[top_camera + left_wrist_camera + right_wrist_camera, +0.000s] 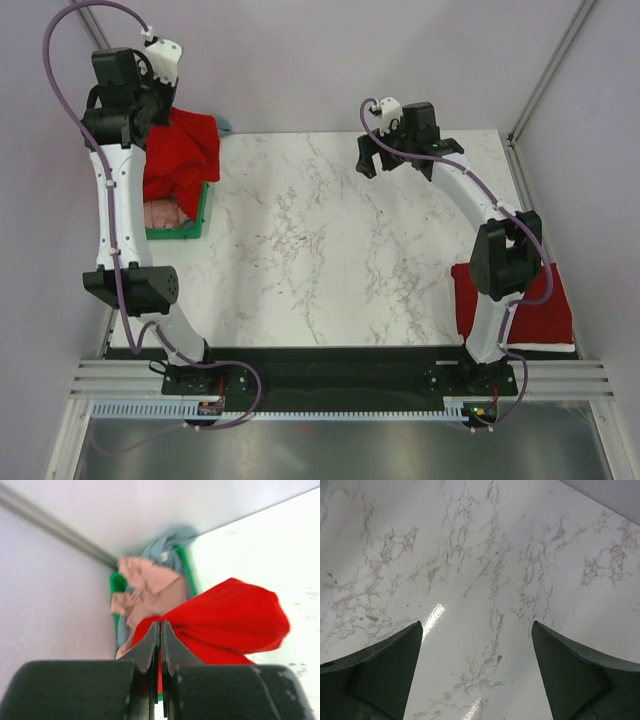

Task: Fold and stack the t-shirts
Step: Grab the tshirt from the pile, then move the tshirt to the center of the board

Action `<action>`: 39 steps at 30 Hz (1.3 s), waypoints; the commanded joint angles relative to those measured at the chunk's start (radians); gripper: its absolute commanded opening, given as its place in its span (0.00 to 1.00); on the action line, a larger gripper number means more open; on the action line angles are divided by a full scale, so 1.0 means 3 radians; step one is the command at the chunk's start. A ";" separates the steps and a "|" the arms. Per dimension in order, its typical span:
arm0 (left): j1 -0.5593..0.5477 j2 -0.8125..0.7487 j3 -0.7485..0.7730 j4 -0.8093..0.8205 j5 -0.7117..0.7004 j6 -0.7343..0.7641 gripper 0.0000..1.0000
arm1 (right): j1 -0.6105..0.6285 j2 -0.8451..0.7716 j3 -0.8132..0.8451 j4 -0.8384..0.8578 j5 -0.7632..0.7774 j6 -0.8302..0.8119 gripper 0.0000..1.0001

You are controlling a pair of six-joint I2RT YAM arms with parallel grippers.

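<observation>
My left gripper (160, 625) is shut on a bright red t-shirt (230, 615), a thin strip of red cloth pinched between the jaws. In the top view the red shirt (185, 150) hangs bunched from the left gripper (150, 120) over the green bin (205, 215) at the far left. A dusty pink shirt (150, 587) and a grey-blue shirt (167, 542) lie crumpled in the bin. Another red shirt (540, 310) lies flat at the table's near right edge. My right gripper (395, 160) is open and empty over bare marble (476, 625).
The green bin's rim (118, 582) sits against the left wall. The marble table (330, 250) spreads between the arms. The right arm's elbow (505, 255) stands over the flat red shirt. Metal frame posts rise at the back corners.
</observation>
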 commanded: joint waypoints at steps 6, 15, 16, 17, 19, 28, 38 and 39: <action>-0.0773 -0.0465 -0.0098 0.0096 0.0735 0.0292 0.02 | -0.0173 -0.0155 0.0113 -0.0057 -0.0095 0.1194 0.98; -0.1448 -0.0281 0.0274 0.0167 0.0679 -0.0056 0.02 | -0.0158 -0.0696 -0.0108 -0.0138 -0.0265 0.0428 0.98; -0.1489 -0.0210 0.0340 0.0208 0.0699 -0.0081 0.02 | -0.0163 -0.0743 -0.0143 -0.0174 -0.0285 0.0199 0.98; -0.1515 -0.0174 0.0351 0.0218 0.0679 -0.0092 0.02 | -0.0158 -0.0799 -0.0194 -0.0184 -0.0286 0.0085 0.98; -0.1581 -0.0102 0.0326 0.0244 0.0582 -0.0046 0.02 | -0.0158 -0.0942 -0.0383 -0.0149 -0.0184 -0.0058 0.98; -0.1561 0.0077 -0.1619 0.0402 0.0373 -0.0219 0.07 | -0.0163 -0.1065 -0.1206 0.0024 0.0026 -0.0708 0.98; -0.1122 0.0159 -0.2308 0.0704 0.0025 -0.0547 0.30 | 0.0010 -0.1280 -0.2005 -0.0317 -0.0132 -0.2501 0.91; -0.1091 0.0174 -0.2277 0.0709 -0.0016 -0.0542 0.31 | 0.0046 -0.1301 -0.2056 -0.0373 -0.0158 -0.2564 0.89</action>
